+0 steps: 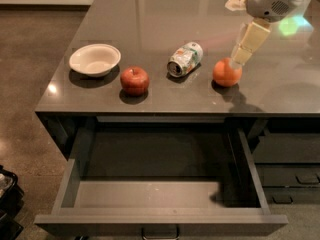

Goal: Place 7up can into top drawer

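The 7up can (pixel 185 59) lies on its side on the dark grey countertop (pixel 165 14), a silver end facing front left, between a red apple and an orange. The top drawer (pixel 160 219) stands pulled wide open below the counter's front edge, nothing inside, with a small metal handle on its front panel. My gripper (pixel 240 53) hangs from the white arm at the upper right, its pale fingers pointing down just above and behind the orange, a short way right of the can. It holds nothing.
A white bowl (pixel 95 59) sits at the counter's left. A red apple (pixel 134 80) lies left of the can. An orange (pixel 226 72) lies right of it. Narrower grey drawers (pixel 290 169) sit shut at the right. A dark object (pixel 7 194) stands on the floor at left.
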You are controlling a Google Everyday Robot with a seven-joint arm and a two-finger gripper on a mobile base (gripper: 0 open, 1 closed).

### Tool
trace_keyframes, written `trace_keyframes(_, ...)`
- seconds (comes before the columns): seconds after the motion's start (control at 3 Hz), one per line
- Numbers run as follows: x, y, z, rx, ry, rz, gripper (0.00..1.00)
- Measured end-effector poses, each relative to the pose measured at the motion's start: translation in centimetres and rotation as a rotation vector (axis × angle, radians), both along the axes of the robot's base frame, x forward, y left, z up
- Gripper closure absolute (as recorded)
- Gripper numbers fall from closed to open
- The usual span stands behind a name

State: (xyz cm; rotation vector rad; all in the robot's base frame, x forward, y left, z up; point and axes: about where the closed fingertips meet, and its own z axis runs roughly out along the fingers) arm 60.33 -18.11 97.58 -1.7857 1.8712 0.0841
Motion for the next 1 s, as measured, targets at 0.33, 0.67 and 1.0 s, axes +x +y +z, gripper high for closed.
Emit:
trace_keyframes(0.33, 5.3, 4.1, 0.5, 0.058, -0.035, 0.061, 0.00)
trace_keyframes(0.67, 6.2, 4.3, 1.9, 0.073, -0.074, 0.058, 0.00)
trace_keyframes(1.0, 5.8, 4.4, 0.8, 0.084, -0.041, 0.045, 0.00)
